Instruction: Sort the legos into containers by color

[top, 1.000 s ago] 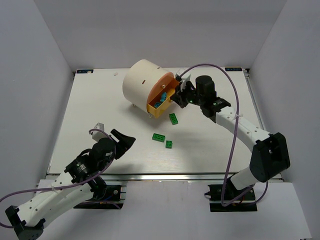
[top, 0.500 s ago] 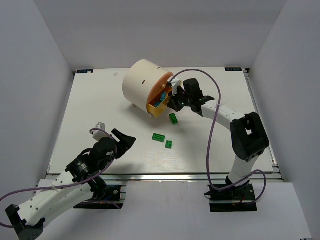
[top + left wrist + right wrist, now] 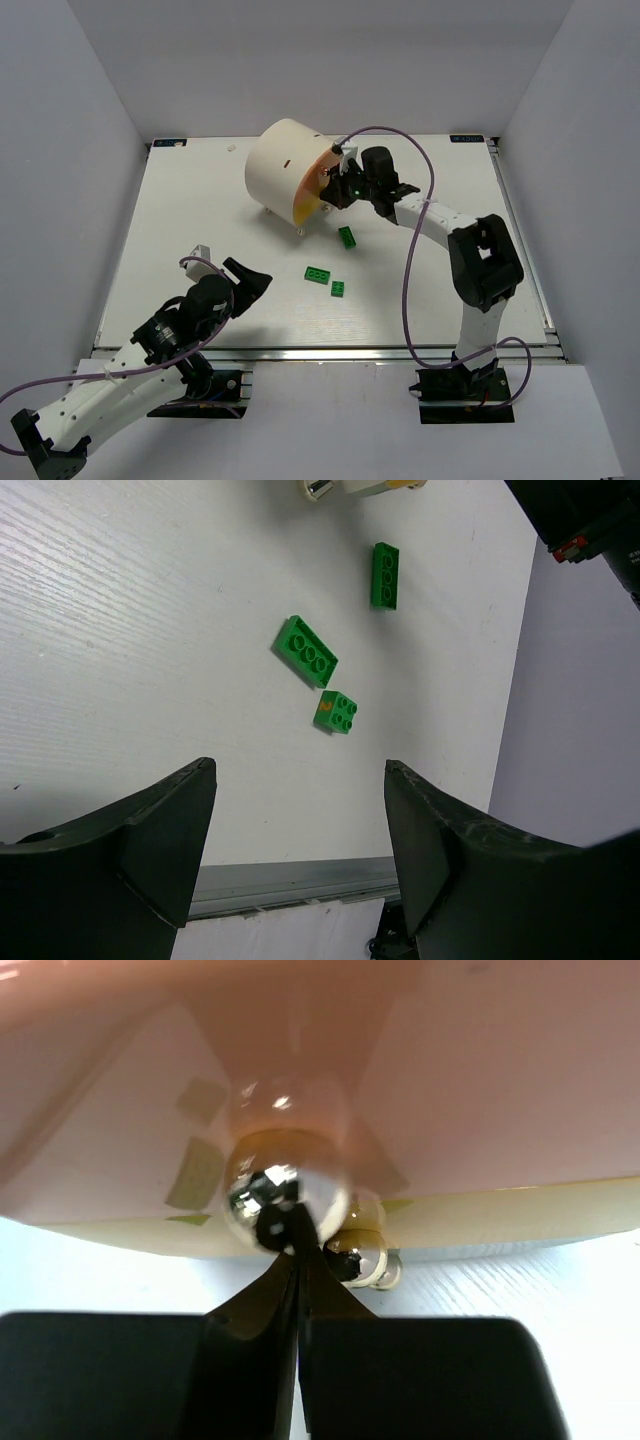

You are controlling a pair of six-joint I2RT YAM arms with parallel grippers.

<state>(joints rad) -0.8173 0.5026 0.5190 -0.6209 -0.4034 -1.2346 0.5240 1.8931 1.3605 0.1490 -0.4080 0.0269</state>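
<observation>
The right gripper (image 3: 298, 1250), its fingers pressed together with nothing between them, sets its tips against the small round brass knob (image 3: 285, 1185) on the orange drawer front (image 3: 312, 196) of the cream cylindrical drum cabinet (image 3: 275, 160). From above, that drawer looks flush or nearly flush with the drum's face. The step in hand appears to be seating the drawer closed. It is best done with a slow push straight along the drawer's travel into the drum. The contact should be centred, since the polished knob could let the tips skid off. A light touch also matters, as the drum on its short legs might shift across the white counter (image 3: 200, 220).

Three green studded plastic bricks lie loose on the counter in front of the drum. One long brick (image 3: 347, 236) is just beyond the drum's face. Another long brick (image 3: 319, 275) and a small square brick (image 3: 338, 289) lie farther out, close together. The left gripper (image 3: 298, 775) hangs spread wide and empty, well away from the drum on its near side, with the bricks between them.
</observation>
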